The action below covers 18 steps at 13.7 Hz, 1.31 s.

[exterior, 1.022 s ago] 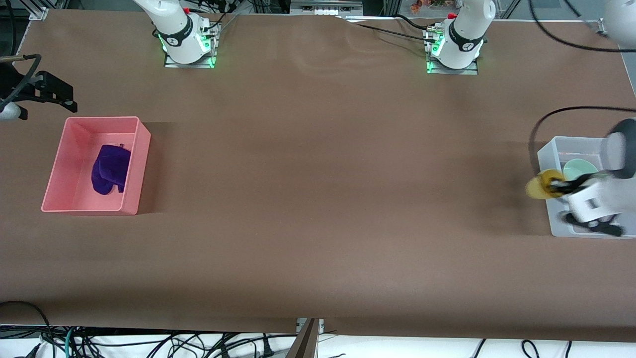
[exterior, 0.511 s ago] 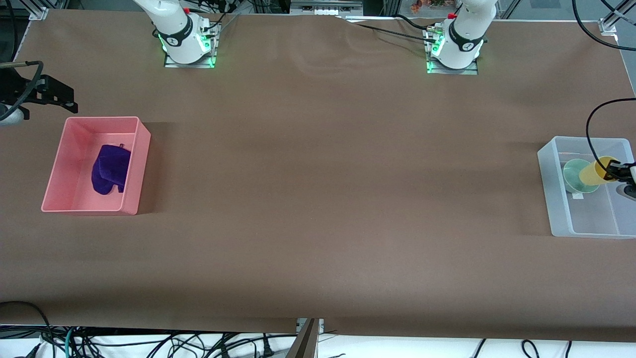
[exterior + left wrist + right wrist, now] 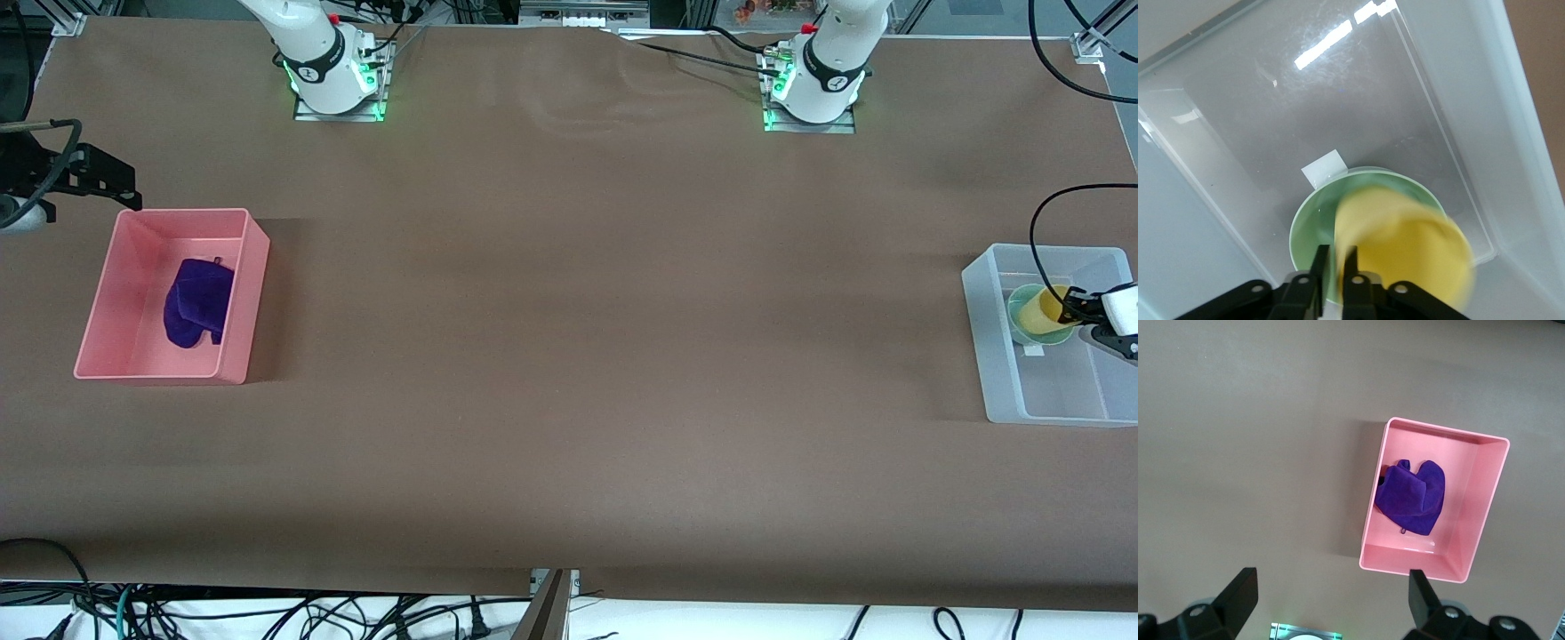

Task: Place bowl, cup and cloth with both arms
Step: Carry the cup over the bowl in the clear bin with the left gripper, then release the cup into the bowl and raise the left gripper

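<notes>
Pinching the cup [image 3: 1405, 250] rim over the bowl [image 3: 1313, 230], left claw [image 3: 1336, 263], right claw [image 3: 1331, 597] spread wide, waiting.

cloth [image 3: 197, 301] in bin [image 3: 233, 351], right arm's end of tabletop [image 3: 569, 356] | bowl [image 3: 1022, 329] in tub [image 3: 996, 356], left arm's end | cup [image 3: 1038, 308] over bowl

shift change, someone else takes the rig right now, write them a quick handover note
Left end effector: shut on the small plain yellow cup, held tilted over the pale sage-green bowl inside the clear plastic bin.
Right end effector: open, empty, up beside the pink plastic bin.
Done: deep purple fuzzy cloth lies in the pink bin; bowl sits in the clear bin.
Left: set the cup down and let go of it.
</notes>
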Each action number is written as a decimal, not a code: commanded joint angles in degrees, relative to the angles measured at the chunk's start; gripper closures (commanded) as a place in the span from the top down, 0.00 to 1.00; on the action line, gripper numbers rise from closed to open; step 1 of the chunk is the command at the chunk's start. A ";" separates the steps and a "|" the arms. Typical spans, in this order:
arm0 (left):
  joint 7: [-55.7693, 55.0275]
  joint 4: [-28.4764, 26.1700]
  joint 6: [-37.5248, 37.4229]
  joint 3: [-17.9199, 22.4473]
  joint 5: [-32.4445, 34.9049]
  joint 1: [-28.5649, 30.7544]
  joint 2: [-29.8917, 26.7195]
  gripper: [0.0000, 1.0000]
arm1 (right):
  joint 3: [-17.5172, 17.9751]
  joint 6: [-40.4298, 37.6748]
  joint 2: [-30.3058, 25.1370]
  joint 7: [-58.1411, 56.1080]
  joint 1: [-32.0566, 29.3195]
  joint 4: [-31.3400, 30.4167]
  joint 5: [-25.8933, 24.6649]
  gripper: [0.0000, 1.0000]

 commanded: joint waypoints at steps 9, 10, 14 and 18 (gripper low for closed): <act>-31.95 6.69 -32.79 -22.95 -6.85 -0.01 -13.79 1.00 | 0.06 2.10 0.49 0.21 -0.36 -0.17 -0.41 1.00; -37.41 8.27 -35.70 -26.72 -6.77 -0.01 -13.97 1.00 | 0.06 2.10 0.49 0.12 -0.36 -0.17 -0.41 1.00; -47.92 13.99 -43.11 -34.93 -5.45 -1.06 -15.29 1.00 | 0.06 2.10 0.75 -0.14 -0.36 -0.17 -0.42 1.00; -47.57 12.59 -42.50 -12.42 -11.75 -22.37 -23.28 1.00 | 0.06 2.02 0.84 -0.23 -0.44 -0.17 -0.42 1.00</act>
